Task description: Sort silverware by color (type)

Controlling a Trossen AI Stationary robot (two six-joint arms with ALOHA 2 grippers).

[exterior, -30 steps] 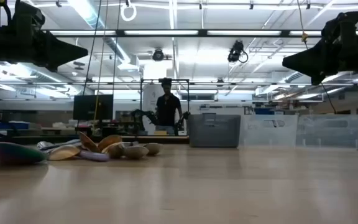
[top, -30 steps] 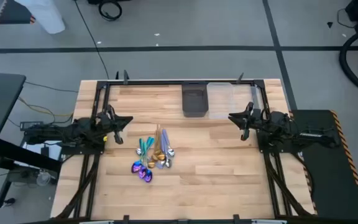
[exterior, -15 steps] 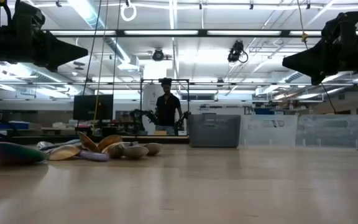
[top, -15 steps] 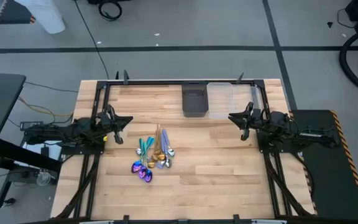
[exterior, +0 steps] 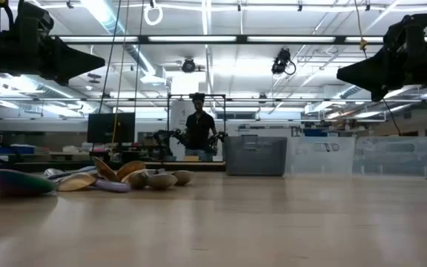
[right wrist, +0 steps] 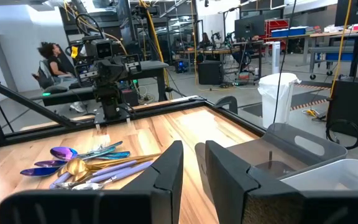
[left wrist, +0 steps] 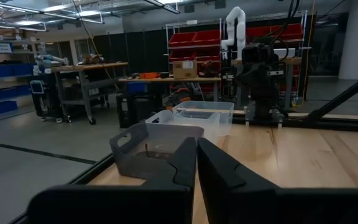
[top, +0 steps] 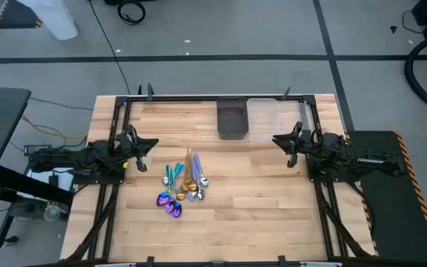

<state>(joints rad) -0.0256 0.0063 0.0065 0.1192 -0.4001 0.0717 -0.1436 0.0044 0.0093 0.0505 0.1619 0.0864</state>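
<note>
gold, teal, purple and silver silverware piled on wooden table; left gripper clenched empty; right gripper slightly parted, grasping nothing.

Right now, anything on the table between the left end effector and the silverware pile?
Nothing: in the high view only bare wooden tabletop separates the left end effector from the pile of gold, teal, purple and silver silverware.

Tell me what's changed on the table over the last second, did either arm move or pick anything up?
Nothing visibly changed. The left gripper and right gripper stay raised at their sides of the table, holding nothing. The silverware lies in the same pile, and the dark bin and clear bin stay at the far edge.
</note>
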